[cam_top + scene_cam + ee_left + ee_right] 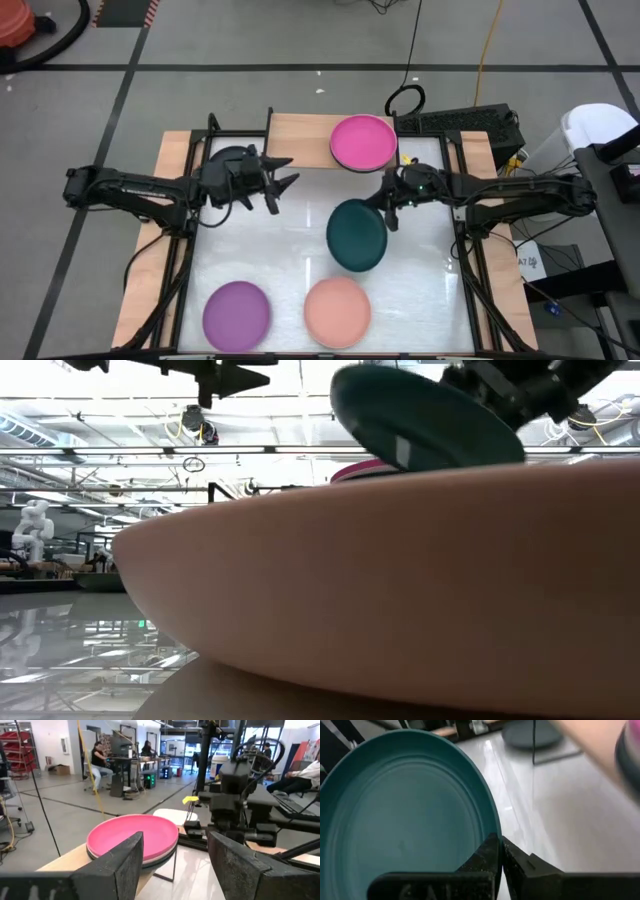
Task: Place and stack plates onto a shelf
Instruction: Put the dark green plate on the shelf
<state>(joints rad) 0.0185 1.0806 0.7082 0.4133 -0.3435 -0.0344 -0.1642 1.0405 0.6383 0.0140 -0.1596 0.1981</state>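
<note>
A magenta plate (362, 142) lies on top of a stack on the light-wood shelf (300, 135) at the table's far side; it also shows in the left wrist view (132, 840). My right gripper (388, 207) is shut on a dark teal plate (357, 238) held above the table's middle. My left gripper (285, 190) hovers open and empty left of the shelf, its fingers (120, 865) pointing toward the stack. A purple plate (237, 315) and a salmon plate (337, 312) rest flat on the table near its front edge. My right gripper pinches the teal plate's rim (492, 832) between its two fingers, one on the upper face and one beneath. The fingers come from the table's right side. The plate (430, 425) is lifted clear of the table and tilted.
Another dark plate (232, 160) lies on the table by the shelf's left end, partly under my left arm; it shows beside a black shelf leg in the right wrist view (527, 732). The salmon plate (400, 580) fills the low view. People sit in the room beyond.
</note>
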